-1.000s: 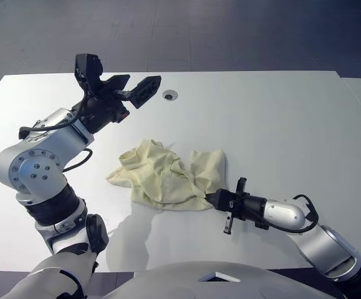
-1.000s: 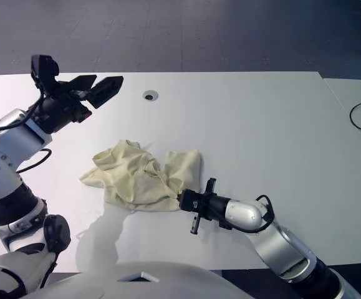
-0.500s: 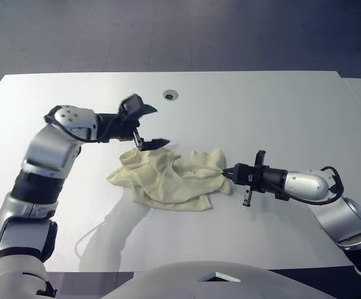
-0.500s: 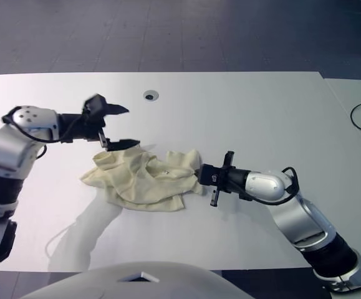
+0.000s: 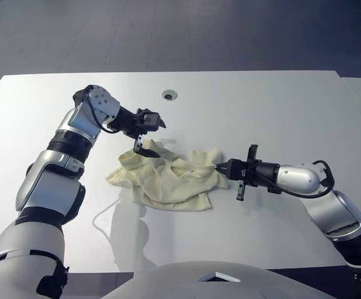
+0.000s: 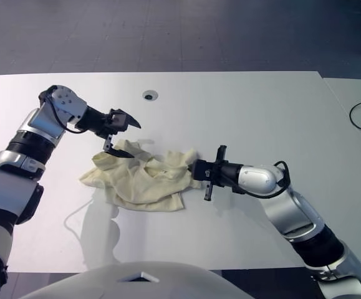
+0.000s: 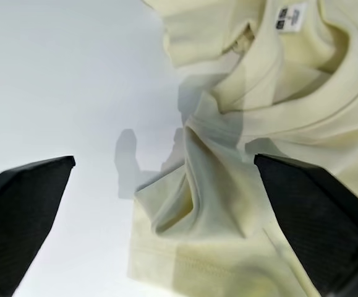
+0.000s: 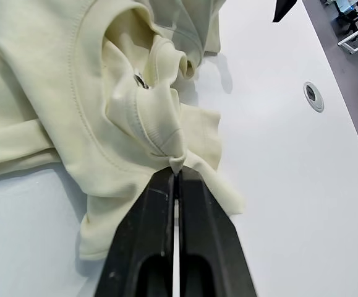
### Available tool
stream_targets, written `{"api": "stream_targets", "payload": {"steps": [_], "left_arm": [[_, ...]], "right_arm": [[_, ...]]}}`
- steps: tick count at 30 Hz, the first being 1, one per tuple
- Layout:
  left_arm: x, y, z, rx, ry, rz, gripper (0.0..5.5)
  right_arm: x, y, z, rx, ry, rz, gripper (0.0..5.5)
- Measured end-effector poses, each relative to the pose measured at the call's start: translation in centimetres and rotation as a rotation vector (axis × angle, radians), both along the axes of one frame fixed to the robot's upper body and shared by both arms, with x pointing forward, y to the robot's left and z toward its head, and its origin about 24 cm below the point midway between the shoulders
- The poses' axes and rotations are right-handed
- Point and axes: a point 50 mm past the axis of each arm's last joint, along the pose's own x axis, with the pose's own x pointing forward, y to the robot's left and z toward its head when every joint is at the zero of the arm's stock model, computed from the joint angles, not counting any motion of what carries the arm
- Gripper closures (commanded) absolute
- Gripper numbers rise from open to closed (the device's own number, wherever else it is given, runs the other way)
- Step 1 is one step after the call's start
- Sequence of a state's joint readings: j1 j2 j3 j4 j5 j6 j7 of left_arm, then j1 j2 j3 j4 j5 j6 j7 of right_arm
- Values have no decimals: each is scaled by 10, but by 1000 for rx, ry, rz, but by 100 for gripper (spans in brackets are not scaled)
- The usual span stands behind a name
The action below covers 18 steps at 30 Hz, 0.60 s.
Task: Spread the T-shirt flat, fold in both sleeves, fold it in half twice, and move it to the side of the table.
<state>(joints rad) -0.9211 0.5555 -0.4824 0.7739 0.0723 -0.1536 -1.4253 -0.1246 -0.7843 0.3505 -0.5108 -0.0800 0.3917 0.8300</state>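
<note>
Spreading barely started: shirt [image 5: 168, 177] still crumpled mid-table [image 5: 280, 106]. My right gripper [image 5: 221, 167], pinched shut on a fold at its right side, has tugged it outward. Left gripper [image 5: 159, 138], wide open, has dropped over the far-left corner, holding nothing.

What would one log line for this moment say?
T-shirt: crumpled | right gripper: shut on T-shirt edge | left gripper: open over T-shirt
</note>
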Motion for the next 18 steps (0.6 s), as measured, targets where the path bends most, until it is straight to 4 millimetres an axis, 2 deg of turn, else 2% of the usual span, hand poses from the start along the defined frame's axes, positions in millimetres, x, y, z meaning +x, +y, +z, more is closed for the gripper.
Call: {"api": "stream_targets", "payload": {"steps": [4,7,11,15,18], "left_arm": [[5,-14,-4,-24,-23,7,51],[4,-23,-7,-38,-22,-8,107],[3,-27,-12,10,-45,-42,177],[-4,-24,-33,51,-15,-50,249],[-7,-23,-38,56,5,-54,309]], "right_arm": [[1,1,0,0,-7,-1,550],[1,2,0,6,-8,-2,550],[1,3,0,13,-9,-3,550],[1,4,0,12,-11,-3,550],[1,3,0,6,-17,-5,550]]}}
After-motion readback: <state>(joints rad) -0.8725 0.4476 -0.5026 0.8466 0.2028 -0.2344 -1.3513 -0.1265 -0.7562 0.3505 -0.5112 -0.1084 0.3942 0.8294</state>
